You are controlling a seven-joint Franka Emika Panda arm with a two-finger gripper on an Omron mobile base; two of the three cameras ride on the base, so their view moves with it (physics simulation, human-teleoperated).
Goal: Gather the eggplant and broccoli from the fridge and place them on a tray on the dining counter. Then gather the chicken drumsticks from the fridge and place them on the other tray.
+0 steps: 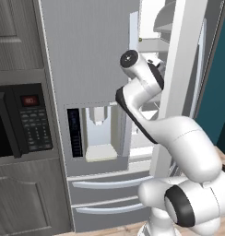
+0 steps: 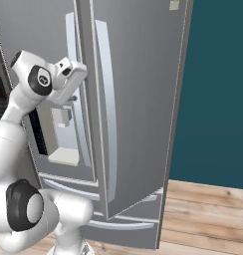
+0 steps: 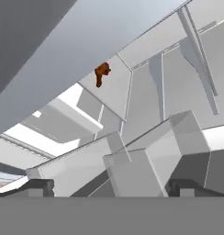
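Gripper [image 3: 111,188] is spread wide with nothing in it, poking into the fridge [image 1: 93,55] past the open door [image 2: 138,99]. A drumstick [image 3: 102,73] sits on a shelf [image 3: 111,89] well ahead.

Both base views look forward at the fridge [image 1: 100,69] from close behind the arm [image 1: 179,138], one from its left and one from its right, sharing the fridge front. The hand view looks from very near, tilted, into the fridge's pale shelves [image 3: 146,151].
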